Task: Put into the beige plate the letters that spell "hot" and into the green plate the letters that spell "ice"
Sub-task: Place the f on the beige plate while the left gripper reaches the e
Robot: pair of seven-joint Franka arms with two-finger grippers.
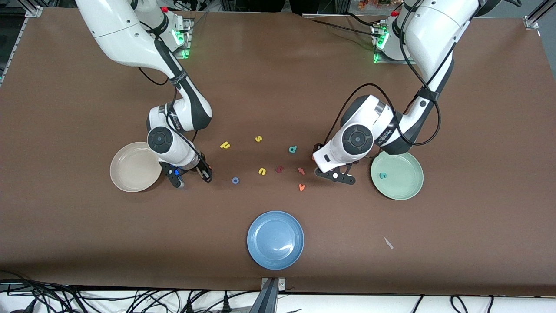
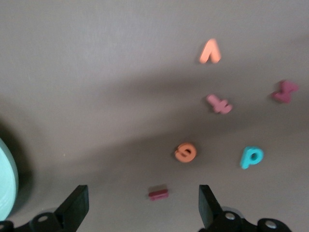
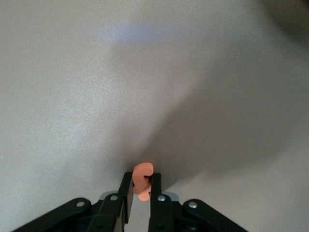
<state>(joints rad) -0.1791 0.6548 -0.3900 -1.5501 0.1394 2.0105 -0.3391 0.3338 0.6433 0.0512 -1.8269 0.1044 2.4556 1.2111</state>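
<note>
My right gripper (image 1: 207,174) (image 3: 141,181) is low over the table beside the beige plate (image 1: 130,171), shut on a small orange letter (image 3: 142,181) with a hooked end. I cannot tell which letter it is. My left gripper (image 1: 323,161) (image 2: 142,208) is open, next to the green plate (image 1: 406,187) (image 2: 6,186). The dark red "i" (image 2: 158,194) lies on the table between its jaws, untouched. Just ahead of it lies the orange "e" (image 2: 185,152) (image 1: 313,157). The teal "c" (image 1: 382,175) is in the green plate. The blue "o" (image 1: 235,180) lies on the table.
Loose letters lie mid-table: two yellow ones (image 1: 224,145) (image 1: 262,171), a yellow "s" (image 1: 258,138), a teal "d" (image 1: 293,149) (image 2: 251,157), a chunky dark red one (image 1: 279,169) (image 2: 284,92), a reddish cross-shaped one (image 1: 301,171) (image 2: 219,104) and an orange "v" (image 1: 302,187) (image 2: 210,51). A blue plate (image 1: 275,258) sits nearest the front camera.
</note>
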